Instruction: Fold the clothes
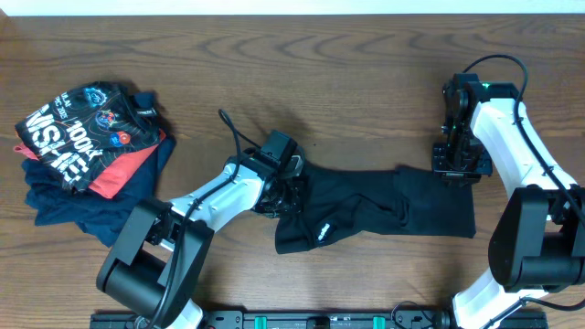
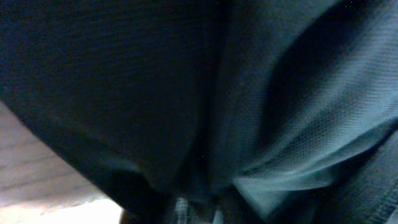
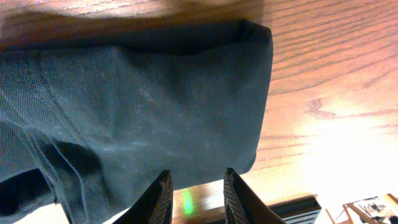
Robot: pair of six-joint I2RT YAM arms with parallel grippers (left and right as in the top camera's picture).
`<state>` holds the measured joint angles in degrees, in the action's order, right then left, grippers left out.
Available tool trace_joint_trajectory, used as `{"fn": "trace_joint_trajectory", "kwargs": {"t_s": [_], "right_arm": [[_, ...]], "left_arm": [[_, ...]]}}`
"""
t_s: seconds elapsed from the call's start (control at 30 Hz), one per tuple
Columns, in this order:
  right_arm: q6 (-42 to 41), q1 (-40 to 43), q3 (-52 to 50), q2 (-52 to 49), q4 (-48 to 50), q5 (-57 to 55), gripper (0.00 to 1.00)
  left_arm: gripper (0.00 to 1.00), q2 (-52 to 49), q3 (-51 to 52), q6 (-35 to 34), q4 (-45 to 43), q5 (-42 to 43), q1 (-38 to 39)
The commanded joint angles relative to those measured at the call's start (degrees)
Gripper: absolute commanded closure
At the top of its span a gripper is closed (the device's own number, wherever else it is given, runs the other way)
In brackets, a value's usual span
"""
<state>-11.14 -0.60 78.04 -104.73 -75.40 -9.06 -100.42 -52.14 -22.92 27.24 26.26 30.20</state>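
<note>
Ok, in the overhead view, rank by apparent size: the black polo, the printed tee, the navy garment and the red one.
1. black polo
2. printed tee
3. navy garment, partly covered, so close to the tee
4. red garment, only a strip showing

The overhead camera looks straight down on the whole table (image 1: pixel 366 110). The left wrist camera is pressed close against the black shirt (image 2: pixel 124 93). The right wrist camera looks down past its fingers (image 3: pixel 158 199) at the shirt's end, which the overhead view also shows.

Polo shirt (image 1: pixel 384 215) lying across table (image 1: pixel 320 73) centre, garment pile (image 1: pixel 87 151) well apart at left
</note>
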Motion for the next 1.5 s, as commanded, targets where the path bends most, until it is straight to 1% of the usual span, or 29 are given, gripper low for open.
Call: {"fn": "trace_joint_trajectory", "kwargs": {"t_s": [0.0,0.13,0.23,0.37,0.47,0.57,0.63,0.7,0.77,0.83,0.9,1.0,1.1,1.23,1.3,1.37,1.43,1.47], "right_arm": [[-0.6,0.5,0.9,1.0,0.0,-1.0,0.74],[-0.6,1.5,0.9,1.0,0.4,-1.0,0.74],[-0.5,3.4,0.9,1.0,0.5,-1.0,0.75],[0.6,6.3,0.9,1.0,0.5,-1.0,0.75],[1.0,8.2,0.9,1.0,0.4,-1.0,0.75],[1.6,9.3,0.9,1.0,0.4,-1.0,0.75],[1.6,9.4,0.9,1.0,0.4,-1.0,0.75],[1.6,9.4,0.9,1.0,0.6,-1.0,0.74],[1.6,9.4,0.9,1.0,0.8,-1.0,0.74],[1.9,9.4,0.9,1.0,0.8,-0.8,0.74],[2.0,9.4,0.9,1.0,0.8,-0.4,0.74],[2.0,9.4,0.9,1.0,0.8,-0.4,0.74],[2.1,9.4,0.9,1.0,0.7,-0.3,0.74],[2.1,9.4,0.9,1.0,0.4,-0.1,0.74],[3.1,9.4,0.9,1.0,0.4,1.1,0.74],[3.1,9.4,0.9,1.0,0.4,1.4,0.74],[3.1,9.4,0.9,1.0,0.4,1.7,0.74],[3.3,9.4,0.9,1.0,0.4,1.8,0.74]], "left_arm": [[0.94,-0.1,0.5,0.1,2.4,-0.5,-1.6],[0.94,2.3,-2.9,3.9,10.7,-4.8,-7.5],[0.94,3.8,-7.1,6.1,18.3,-8.8,-14.0],[0.94,4.2,-13.9,9.0,27.3,-12.0,-22.7],[0.94,4.2,-19.7,8.9,33.7,-11.8,-27.4],[0.94,4.2,-25.5,9.0,40.5,-7.6,-28.1],[0.94,4.3,-28.3,9.0,43.3,-3.4,-26.2],[0.94,4.5,-29.6,8.9,43.5,0.3,-22.8],[0.94,4.6,-29.9,8.0,42.2,2.4,-18.2],[0.94,4.5,-29.9,5.4,40.2,2.9,-11.8],[0.94,4.5,-29.9,4.3,37.9,2.9,-7.0],[0.94,3.8,-29.8,2.2,32.9,1.4,1.8],[0.94,2.0,-29.8,-2.7,29.2,-4.0,9.5],[0.93,-1.3,-29.8,-4.4,24.0,-8.1,16.3],[0.86,-3.1,-29.8,-4.4,21.6,-9.1,18.3],[0.69,-4.9,-29.8,-4.4,19.5,-10.8,19.6],[0.61,-5.7,-29.8,-4.4,17.4,-10.6,19.7],[0.6,-5.8,-29.9,-4.4,16.2,-10.5,19.6]]}}
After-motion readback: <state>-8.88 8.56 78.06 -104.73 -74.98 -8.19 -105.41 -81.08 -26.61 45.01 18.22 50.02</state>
